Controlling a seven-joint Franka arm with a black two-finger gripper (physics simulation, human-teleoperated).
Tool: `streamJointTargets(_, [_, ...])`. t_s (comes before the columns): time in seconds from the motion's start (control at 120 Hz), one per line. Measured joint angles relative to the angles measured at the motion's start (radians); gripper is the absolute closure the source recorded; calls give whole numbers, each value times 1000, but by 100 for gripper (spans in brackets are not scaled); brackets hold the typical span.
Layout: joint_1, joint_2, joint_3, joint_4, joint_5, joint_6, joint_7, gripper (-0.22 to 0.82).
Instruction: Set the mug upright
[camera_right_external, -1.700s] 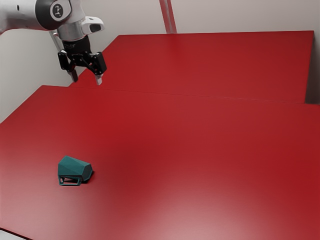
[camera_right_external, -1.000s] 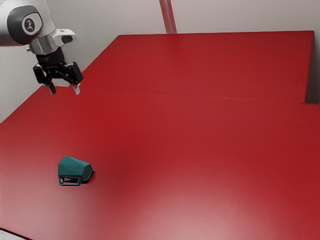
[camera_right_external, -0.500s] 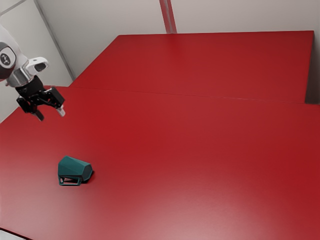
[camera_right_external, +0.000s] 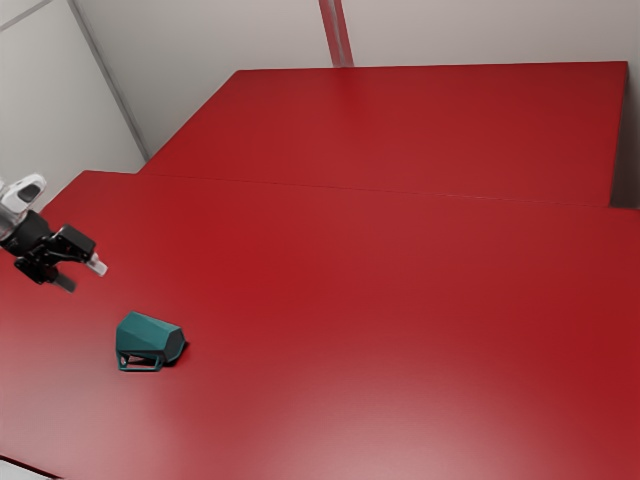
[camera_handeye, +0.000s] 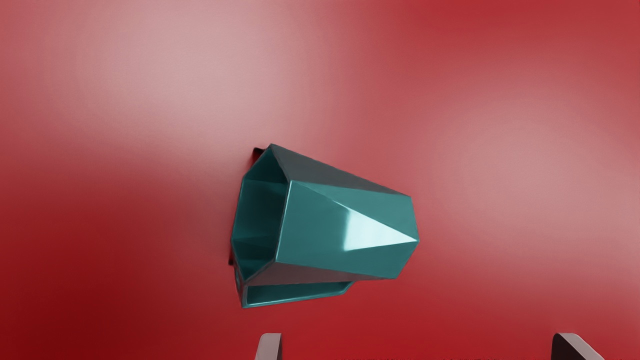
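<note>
While mug (camera_handeye: 345, 225) lies on side on counter (camera_right_external: 350, 300), near wide-open end effector (camera_right_external: 82, 275), reach seems in hand; next, mug should be gripped, then tipped up.

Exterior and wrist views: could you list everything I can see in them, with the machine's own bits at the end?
Mug: one, teal, lying on its side on the table
Handle: one, teal, on the mug's side
Table: one, red, under the mug
Rear surface: one, red, beyond the table's seam
Strip: one, red, above the rear surface
Wall: count unclear, pale grey, background
Arm: one, white and black, exterior view's left
Jaws: one pair, mostly black, apart, near the mug
</note>
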Motion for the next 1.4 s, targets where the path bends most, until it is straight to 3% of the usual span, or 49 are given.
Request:
streamJointTargets(0.267, [72,42,23,-59,-112,8,225,2])
streamJointTargets(0.95, [186,317,26,-61,-391,-60,721,2])
streamJointTargets(1.4, [150,332,24,-59,-423,-85,895,2])
